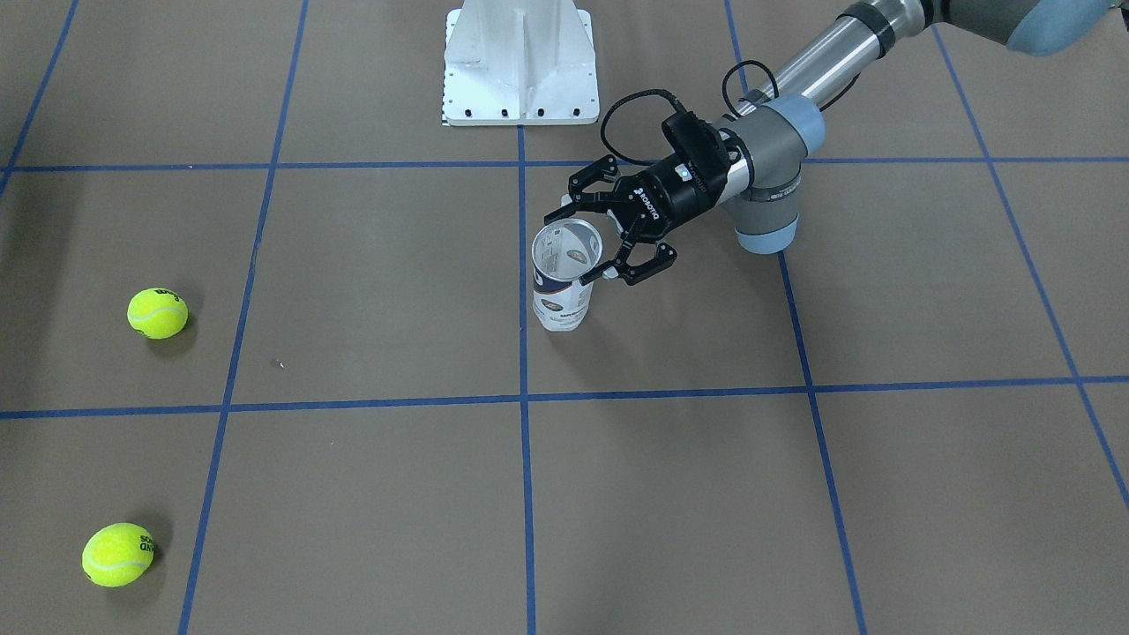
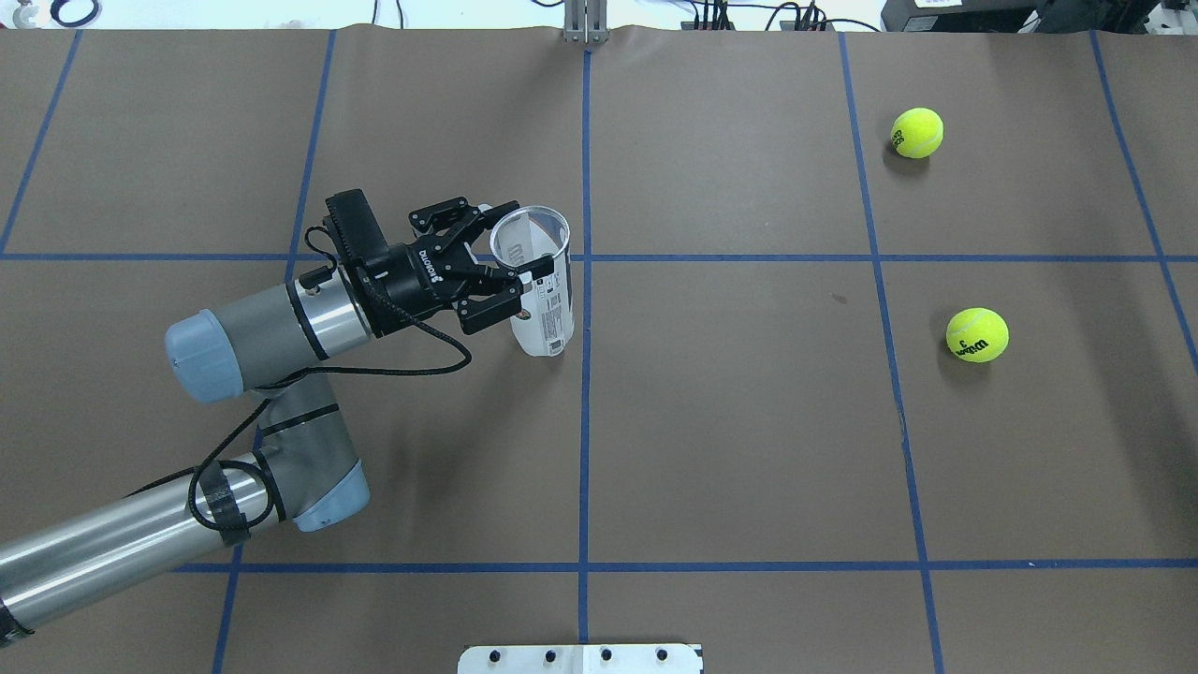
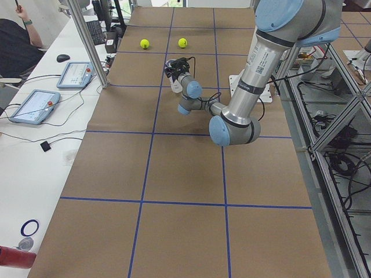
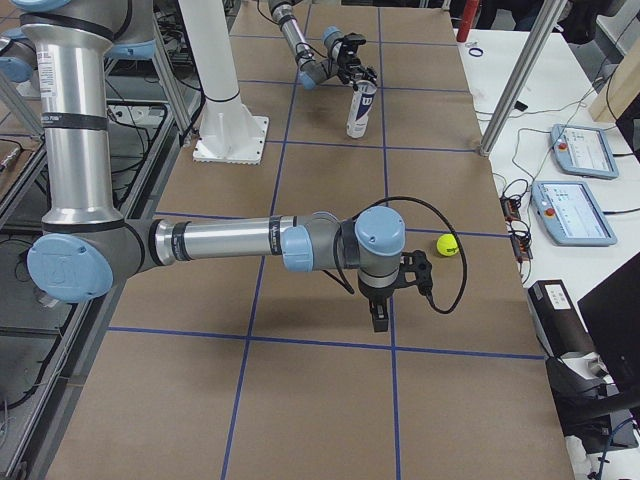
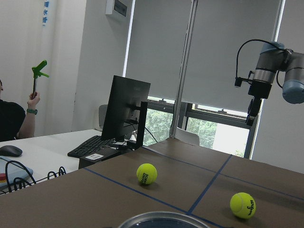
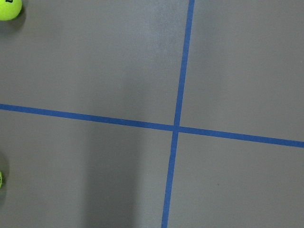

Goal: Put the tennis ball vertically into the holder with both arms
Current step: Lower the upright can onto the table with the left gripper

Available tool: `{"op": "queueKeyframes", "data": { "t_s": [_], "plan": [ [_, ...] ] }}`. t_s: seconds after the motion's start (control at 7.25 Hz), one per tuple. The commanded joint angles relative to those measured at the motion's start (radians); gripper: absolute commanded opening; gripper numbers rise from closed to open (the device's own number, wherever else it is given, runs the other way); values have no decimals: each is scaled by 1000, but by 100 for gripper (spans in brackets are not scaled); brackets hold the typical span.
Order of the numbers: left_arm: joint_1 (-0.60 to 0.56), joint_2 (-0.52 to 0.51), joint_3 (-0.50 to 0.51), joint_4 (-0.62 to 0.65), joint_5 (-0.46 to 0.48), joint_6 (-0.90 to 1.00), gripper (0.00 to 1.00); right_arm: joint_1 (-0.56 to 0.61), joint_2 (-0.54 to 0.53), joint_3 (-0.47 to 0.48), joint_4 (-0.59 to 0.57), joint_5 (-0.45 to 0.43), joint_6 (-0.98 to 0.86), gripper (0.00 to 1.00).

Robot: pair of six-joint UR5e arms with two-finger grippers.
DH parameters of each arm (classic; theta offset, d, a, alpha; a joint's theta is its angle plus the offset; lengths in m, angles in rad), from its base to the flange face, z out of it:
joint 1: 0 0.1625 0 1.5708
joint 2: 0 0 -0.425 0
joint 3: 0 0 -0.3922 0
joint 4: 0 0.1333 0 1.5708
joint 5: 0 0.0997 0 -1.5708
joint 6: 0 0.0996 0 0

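The holder is a clear tube with a navy-and-white label. It stands upright near the table's middle and also shows in the overhead view. My left gripper comes in sideways, its fingers on either side of the tube just under the rim, shut on it. The tube's rim shows at the bottom of the left wrist view. Two yellow tennis balls lie on the table's right side. My right gripper points down, high over the table near one ball; I cannot tell whether it is open or shut.
The white metal base stands at the table's robot edge. Blue tape lines grid the brown table. A side table with tablets and a metal post runs along the far edge. An operator sits beyond it in the left wrist view.
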Motion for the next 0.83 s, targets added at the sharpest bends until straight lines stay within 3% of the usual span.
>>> {"op": "queueKeyframes", "data": {
  "t_s": [0.0,0.69],
  "plan": [
    [0,-3,2,-2,0,28,62,0,0,0,0,0,0,99],
    [3,-7,2,-3,2,39,62,0,0,2,0,0,0,99]
  ]
}}
